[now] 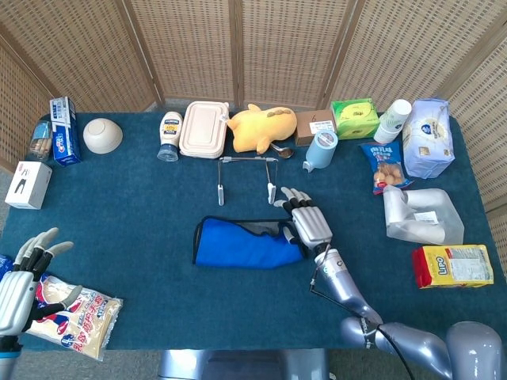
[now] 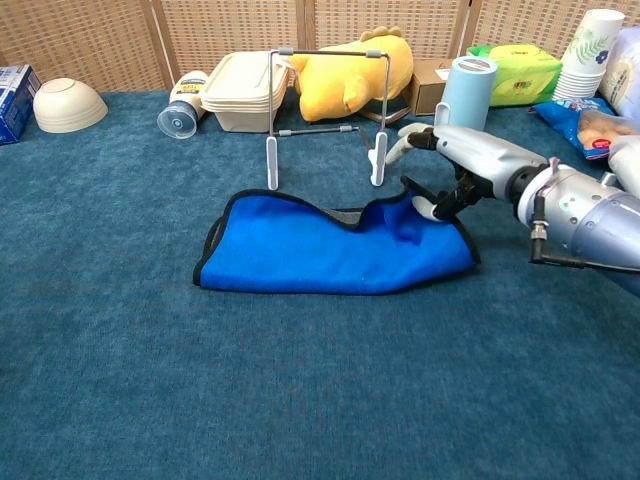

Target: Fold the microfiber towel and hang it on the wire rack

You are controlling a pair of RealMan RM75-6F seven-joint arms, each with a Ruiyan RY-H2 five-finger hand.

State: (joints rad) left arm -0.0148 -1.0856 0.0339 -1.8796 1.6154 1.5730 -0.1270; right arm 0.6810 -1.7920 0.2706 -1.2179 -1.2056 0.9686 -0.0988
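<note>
The blue microfiber towel (image 1: 238,247) (image 2: 320,255) lies folded on the table, just in front of the wire rack (image 1: 247,159) (image 2: 325,51). My right hand (image 1: 309,222) (image 2: 460,165) is at the towel's right end and rests its thumb near the upper edge, with the fingers spread apart. That edge is raised a little off the lower layer, close to the rack's right foot (image 2: 378,172). My left hand (image 1: 20,293) shows only in the head view, at the near left corner, with its fingers apart and nothing in them.
A plastic bag (image 1: 73,313) lies by my left hand. Behind the rack stand a yellow plush toy (image 1: 260,127), a lidded box (image 1: 202,129), a mayonnaise bottle (image 1: 169,134) and a blue cup (image 1: 321,149). Bags and packets (image 1: 451,265) line the right side.
</note>
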